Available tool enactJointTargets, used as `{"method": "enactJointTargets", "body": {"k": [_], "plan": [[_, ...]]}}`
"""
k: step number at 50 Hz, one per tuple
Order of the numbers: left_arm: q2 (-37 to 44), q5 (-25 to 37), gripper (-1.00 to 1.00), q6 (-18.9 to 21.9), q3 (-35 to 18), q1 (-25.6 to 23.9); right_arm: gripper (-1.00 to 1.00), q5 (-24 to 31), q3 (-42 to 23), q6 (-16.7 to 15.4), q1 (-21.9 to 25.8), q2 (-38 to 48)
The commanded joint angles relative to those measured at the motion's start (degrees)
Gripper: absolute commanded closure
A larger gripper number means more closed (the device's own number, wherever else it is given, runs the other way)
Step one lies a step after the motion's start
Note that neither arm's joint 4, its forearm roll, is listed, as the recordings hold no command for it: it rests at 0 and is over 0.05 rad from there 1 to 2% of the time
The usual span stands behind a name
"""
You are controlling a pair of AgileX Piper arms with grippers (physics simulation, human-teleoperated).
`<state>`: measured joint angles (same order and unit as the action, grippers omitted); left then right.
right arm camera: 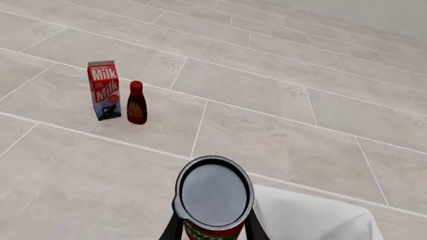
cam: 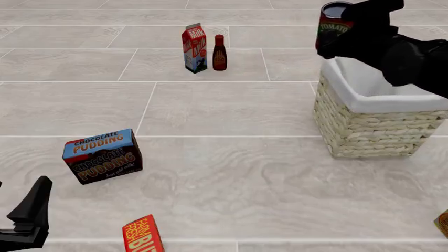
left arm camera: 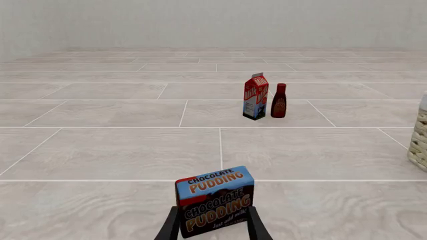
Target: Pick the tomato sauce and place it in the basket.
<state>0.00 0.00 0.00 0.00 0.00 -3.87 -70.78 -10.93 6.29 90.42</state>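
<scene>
The tomato sauce can (cam: 333, 22), red with a green band and a dark metal top, is held in my right gripper (cam: 348, 32), which is shut on it. It hangs above the far left corner of the wicker basket (cam: 370, 131) with its white cloth lining. In the right wrist view the can's top (right arm camera: 213, 195) sits between the fingers (right arm camera: 175, 226), with the white lining (right arm camera: 313, 220) just below. My left gripper (cam: 24, 223) is open and empty, low at the near left. In the left wrist view its fingers (left arm camera: 171, 226) stand apart.
A chocolate pudding box (cam: 102, 155) stands just ahead of the left gripper. A milk carton (cam: 194, 48) and a dark red bottle (cam: 219, 52) stand at the back. An orange-red box (cam: 140, 235) lies at the near edge. The basket's side (left arm camera: 419, 142) shows in the left wrist view.
</scene>
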Motion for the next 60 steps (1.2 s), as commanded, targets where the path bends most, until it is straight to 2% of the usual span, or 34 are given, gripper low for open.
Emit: {"method": "enactJointTargets", "body": {"k": [1,39,60], "plan": [[0.00,0.00,-1.00,0.00,0.00,0.00,1.00,-0.04,-0.77,1.54,-2.56,0.01],[0.00,0.00,-1.00,0.00,0.00,0.00,1.00,-0.05,-2.94,2.17,-11.00,2.50],[0.00,0.00,-1.00,0.00,0.00,0.00,1.00,-0.96,-2.78,3.12,-13.95,3.61]]}}
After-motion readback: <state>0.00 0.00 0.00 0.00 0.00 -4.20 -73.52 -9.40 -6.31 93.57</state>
